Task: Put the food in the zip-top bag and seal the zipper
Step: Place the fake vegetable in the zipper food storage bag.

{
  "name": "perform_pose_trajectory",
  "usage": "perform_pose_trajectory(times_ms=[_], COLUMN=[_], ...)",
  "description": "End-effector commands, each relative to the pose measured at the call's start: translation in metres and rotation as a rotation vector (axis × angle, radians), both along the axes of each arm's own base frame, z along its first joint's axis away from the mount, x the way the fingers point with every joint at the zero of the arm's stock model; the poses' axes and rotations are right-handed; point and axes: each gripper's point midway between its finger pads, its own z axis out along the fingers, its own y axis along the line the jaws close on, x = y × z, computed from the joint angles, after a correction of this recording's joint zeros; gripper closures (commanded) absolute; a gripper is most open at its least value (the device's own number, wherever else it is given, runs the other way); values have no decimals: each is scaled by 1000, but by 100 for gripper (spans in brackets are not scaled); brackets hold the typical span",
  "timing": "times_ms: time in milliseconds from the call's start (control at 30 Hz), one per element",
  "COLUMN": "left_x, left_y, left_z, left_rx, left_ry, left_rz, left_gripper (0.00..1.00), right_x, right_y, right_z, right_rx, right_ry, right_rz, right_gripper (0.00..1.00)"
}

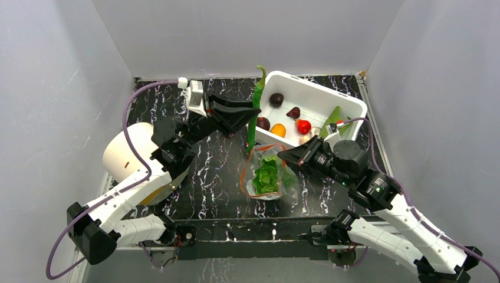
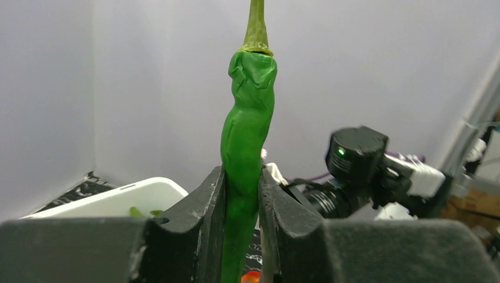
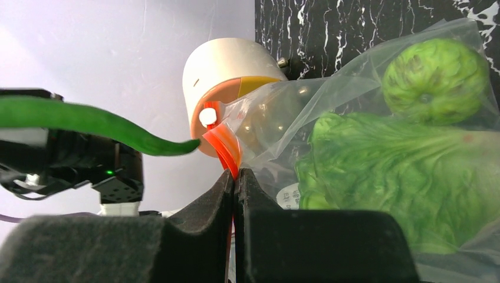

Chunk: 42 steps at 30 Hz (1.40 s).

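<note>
Right gripper (image 3: 237,177) has its fingers pressed together on the zipper (image 3: 227,147), I think to hold the bag (image 3: 354,76) mouth up and open; the cabbage (image 3: 401,165) and green ball (image 3: 433,65) lie inside it. Left gripper (image 2: 242,177) pinches 1 long pod (image 2: 247,106), its tip just beside the mouth, likely ready to slide in. No writing can be read.

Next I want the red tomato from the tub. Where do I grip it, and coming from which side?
Come straight down from above: the walls of the white tub block any side approach. Pinch the red tomato across its round middle, probably with fingers to its near left and far right, since a mushroom crowds its near side.
</note>
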Motion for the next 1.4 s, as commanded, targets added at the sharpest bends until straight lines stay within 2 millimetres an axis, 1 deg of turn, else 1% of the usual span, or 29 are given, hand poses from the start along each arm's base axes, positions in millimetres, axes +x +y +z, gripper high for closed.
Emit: perform_pose_trajectory(times_ms=[0, 67, 267, 400, 500, 567, 800, 867, 967, 1133, 1233, 1300, 1367], left_x=[-55, -64, -82, -87, -84, -85, -101, -106, -111, -117, -116, -108, -98], left_y=[10, 10, 9, 7, 2, 0, -1, -1, -2, -4, -8, -13, -19], left_z=[21, 15, 2, -4, -13, -16, 3, 8, 9, 4, -5, -19, -39], left_rx=[-83, -82, -89, -88, -56, -45, -72, -80, -80, -71, -38, 17, 95], left_ry=[-255, -307, -415, -460, -486, -501, -554, -565, -571, -576, -588, -590, -581], left_rz=[-167, -203, -288, -313, -311, -319, -371, -380, -403, -430, -430, -395, -369], left_gripper=[100, 100, 100, 100, 100, 100, 100, 100, 100, 100, 100, 100, 100], right_x=[5, 7, 10, 10, 10, 11, 12, 13, 13, 12, 10, 8, 6], right_y=[10, 11, 20, 23, 23, 24, 28, 28, 29, 33, 33, 33, 32], right_z=[50, 52, 53, 51, 52, 51, 39, 40, 39, 37, 41, 48, 55], right_rx=[180, 179, 206, 227, 235, 230, 201, 204, 197, 193, 209, 226, 235], right_ry=[-72, -71, -62, -53, -55, -54, -32, -35, -36, -30, -39, -59, -82], right_rz=[2, -2, 17, 27, 27, 27, 39, 36, 38, 62, 69, 78, 88], right_gripper=[100, 100, 100, 100, 100, 100, 100, 100, 100, 100, 100, 100, 100])
